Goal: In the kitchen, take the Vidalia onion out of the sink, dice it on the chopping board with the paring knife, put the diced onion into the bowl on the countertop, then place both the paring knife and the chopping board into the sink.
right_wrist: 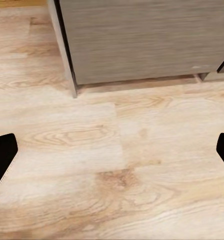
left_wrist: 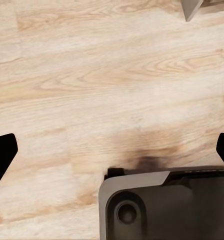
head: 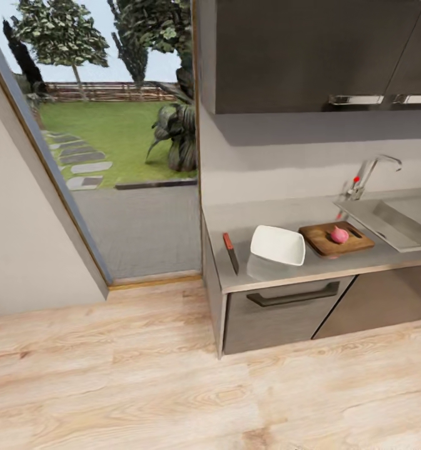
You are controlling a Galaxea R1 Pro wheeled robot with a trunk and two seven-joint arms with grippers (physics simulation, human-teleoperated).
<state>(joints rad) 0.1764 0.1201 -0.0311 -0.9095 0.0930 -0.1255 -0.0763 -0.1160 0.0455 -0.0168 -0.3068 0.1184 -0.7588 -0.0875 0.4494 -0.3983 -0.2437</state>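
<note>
A kitchen surface [head: 279, 215], glossy grey with a pale edge, runs along the far wall to the right of a wide opening onto a garden. On it sit one paring knife [head: 230, 252], one white bowl [head: 278, 245], one chopping board [head: 336, 239] and one pinkish onion [head: 339, 235]. The knife lies at the left end of the surface near its front edge, red handle pointing away. The squarish bowl sits just right of it, and the dark wooden board is just beside the bowl on the right. The onion rests on the board. Further right, the steel sink [head: 395, 220] is set into the surface, with one chrome tap [head: 373, 172] and its red knob behind it.

Each wrist view looks down at the pale wood floor [head: 172, 387]. The left end effector [left_wrist: 112, 152] has its dark fingertips spread wide at the picture's edges, holding nothing, above a grey part of the robot's base [left_wrist: 164, 205]. The right end effector [right_wrist: 112, 152] is likewise wide open and empty, facing the grey cabinet front [right_wrist: 147, 37]. One dark-handled drawer [head: 285, 306] sits below the bowl.
</note>
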